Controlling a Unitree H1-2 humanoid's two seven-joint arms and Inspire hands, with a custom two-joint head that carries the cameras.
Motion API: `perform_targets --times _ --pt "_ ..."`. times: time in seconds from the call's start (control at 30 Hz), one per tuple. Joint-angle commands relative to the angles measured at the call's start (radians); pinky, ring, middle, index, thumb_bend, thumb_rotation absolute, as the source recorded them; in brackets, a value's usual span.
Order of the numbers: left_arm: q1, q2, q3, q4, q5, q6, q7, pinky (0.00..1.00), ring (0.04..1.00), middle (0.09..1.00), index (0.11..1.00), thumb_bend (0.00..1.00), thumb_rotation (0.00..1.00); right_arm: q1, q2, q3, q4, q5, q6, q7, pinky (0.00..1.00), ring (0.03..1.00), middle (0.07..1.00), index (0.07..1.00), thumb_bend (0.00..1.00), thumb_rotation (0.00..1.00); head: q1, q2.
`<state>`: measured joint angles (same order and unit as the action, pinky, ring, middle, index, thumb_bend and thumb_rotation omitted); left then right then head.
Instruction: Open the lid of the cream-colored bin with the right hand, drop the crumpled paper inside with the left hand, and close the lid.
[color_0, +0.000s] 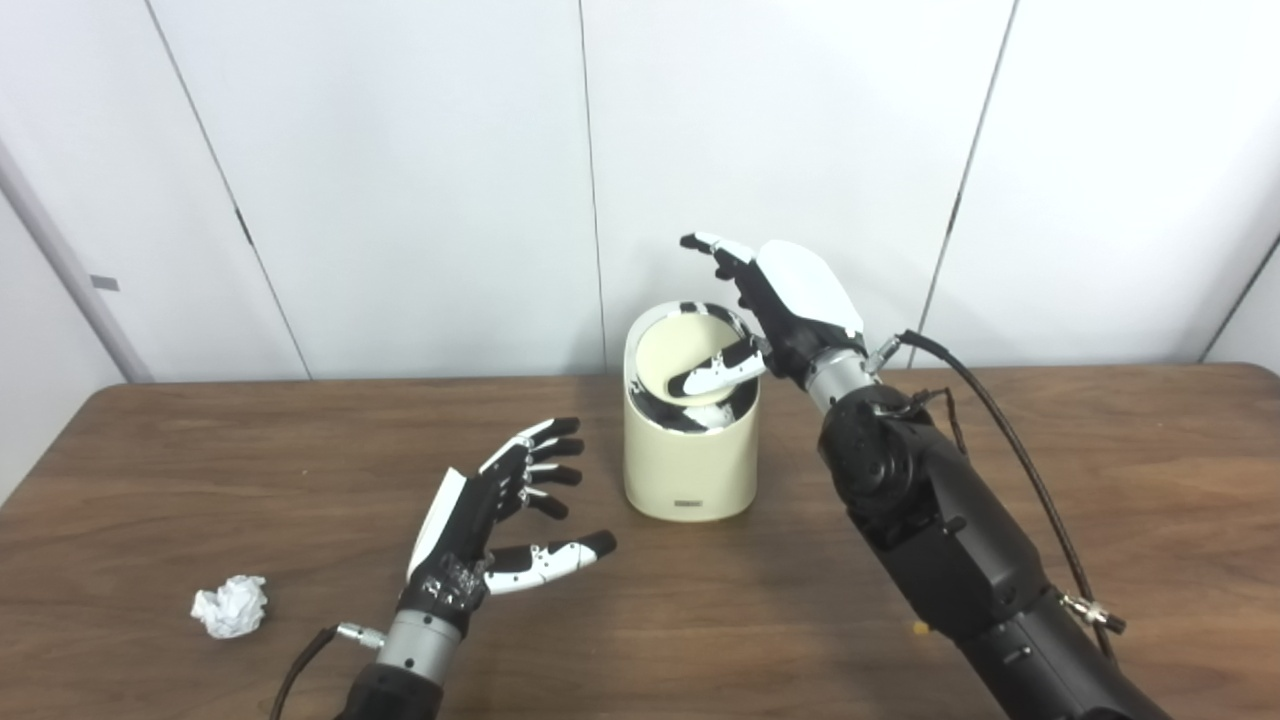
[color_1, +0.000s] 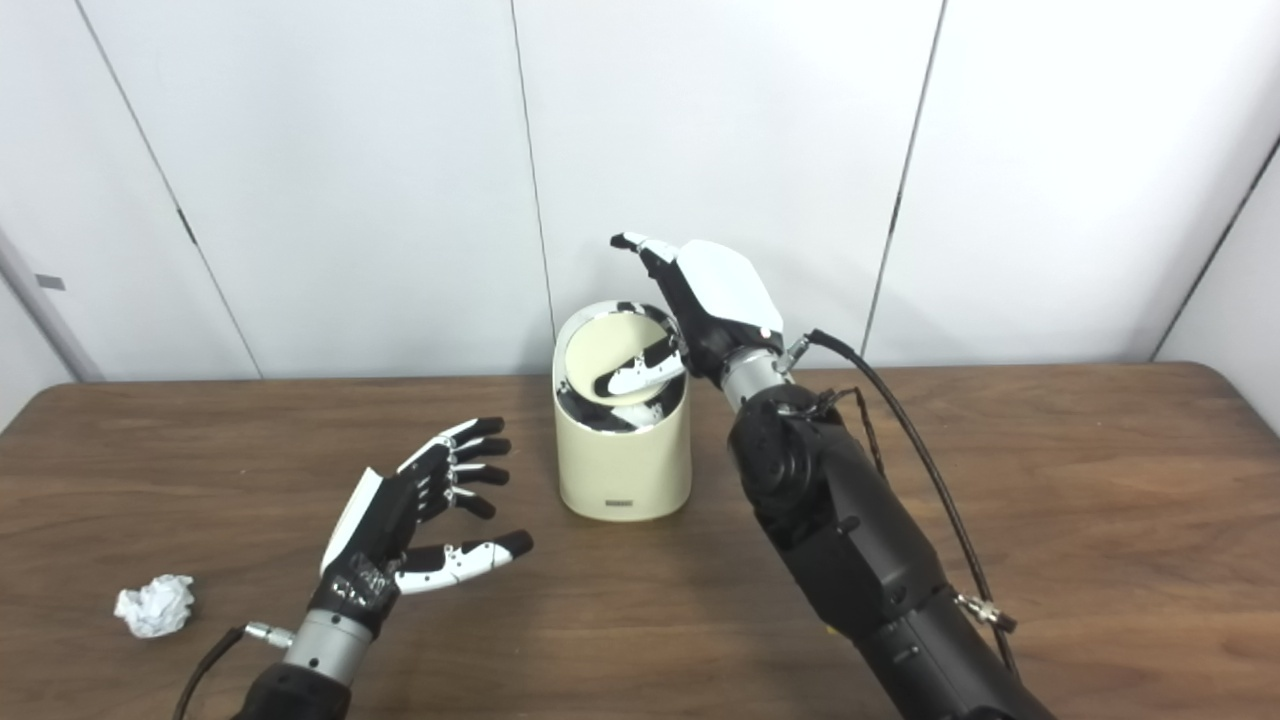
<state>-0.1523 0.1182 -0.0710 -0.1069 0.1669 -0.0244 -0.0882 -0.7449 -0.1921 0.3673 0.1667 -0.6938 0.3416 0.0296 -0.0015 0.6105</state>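
White crumpled paper left of empty spread left hand, right hand spread over bin

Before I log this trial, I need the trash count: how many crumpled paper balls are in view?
1. The crumpled paper lies on the table's near left, beside the left hand. The bin may hide more.

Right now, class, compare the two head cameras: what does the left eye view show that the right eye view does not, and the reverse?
Only the left eye view: more bare table left of the crumpled paper.

Only the right eye view: more table on the right.

Both: the open left hand, and the right hand at the rim of the cream-colored bin, its thumb over the glossy lid.
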Motion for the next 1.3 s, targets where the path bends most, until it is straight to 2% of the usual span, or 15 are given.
perform_targets --times 0.0,0.2,0.3,0.43,0.47,0.53,0.67,0.83,0.9,1.0,1.27 --pt "-0.021 0.004 0.005 -0.033 0.000 -0.021 0.008 0.58 0.721 0.805 0.855 0.73 0.09 0.014 -0.034 0.007 0.032 -0.050 0.016 0.005 0.63 0.800 0.883 0.863 0.81 0.00 0.001 -0.001" --pt "-0.023 0.004 0.008 -0.029 -0.011 -0.019 0.005 0.59 0.724 0.805 0.856 0.73 0.09 0.019 -0.037 0.003 0.033 -0.038 0.011 0.001 0.62 0.790 0.881 0.863 0.81 0.00 0.000 -0.002" --pt "-0.024 0.005 0.007 -0.026 -0.012 -0.025 0.005 0.59 0.725 0.807 0.858 0.73 0.08 0.026 -0.030 -0.029 0.017 0.011 0.000 0.007 0.65 0.813 0.889 0.871 0.80 0.02 -0.001 -0.005" --pt "-0.025 0.004 0.007 -0.022 -0.010 -0.030 0.006 0.58 0.719 0.804 0.854 0.73 0.08 0.028 -0.016 -0.091 -0.012 0.084 -0.023 -0.002 0.70 0.840 0.891 0.880 0.80 0.25 -0.002 -0.004" --pt "-0.025 0.005 0.006 -0.023 -0.009 -0.027 0.005 0.58 0.719 0.804 0.854 0.73 0.08 0.026 -0.012 -0.109 -0.021 0.099 -0.024 -0.007 0.70 0.841 0.891 0.881 0.80 0.27 -0.003 -0.005" --pt "-0.027 0.005 0.006 -0.025 -0.010 -0.020 0.004 0.58 0.726 0.806 0.856 0.73 0.09 0.022 -0.006 -0.143 -0.041 0.128 -0.023 -0.011 0.68 0.826 0.881 0.881 0.81 0.38 -0.003 -0.004" --pt "-0.028 0.006 0.008 -0.027 -0.016 -0.016 0.001 0.59 0.734 0.812 0.857 0.73 0.09 0.025 -0.009 -0.197 -0.095 0.179 -0.023 0.008 0.65 0.828 0.900 0.893 0.79 0.45 -0.004 -0.005" --pt "-0.031 0.008 0.010 -0.030 -0.015 -0.012 0.001 0.59 0.732 0.816 0.855 0.73 0.09 0.053 -0.048 -0.234 -0.164 0.217 -0.042 0.031 0.60 0.809 0.907 0.894 0.76 0.53 -0.003 -0.005" --pt "-0.032 0.008 0.010 -0.033 -0.015 -0.007 0.001 0.60 0.732 0.815 0.856 0.73 0.09 0.076 -0.064 -0.243 -0.195 0.226 -0.029 0.045 0.59 0.805 0.906 0.897 0.77 0.55 -0.003 -0.002" --pt "-0.035 0.006 0.012 -0.032 -0.015 -0.009 0.003 0.60 0.731 0.813 0.855 0.74 0.09 0.125 -0.082 -0.257 -0.218 0.244 -0.055 0.045 0.58 0.785 0.897 0.896 0.80 0.56 -0.003 -0.002" --pt "-0.044 0.004 0.014 -0.030 -0.012 -0.006 0.004 0.59 0.722 0.807 0.849 0.74 0.08 0.296 -0.122 -0.279 -0.281 0.317 -0.127 0.075 0.63 0.812 0.901 0.899 0.86 0.48 -0.006 -0.001"
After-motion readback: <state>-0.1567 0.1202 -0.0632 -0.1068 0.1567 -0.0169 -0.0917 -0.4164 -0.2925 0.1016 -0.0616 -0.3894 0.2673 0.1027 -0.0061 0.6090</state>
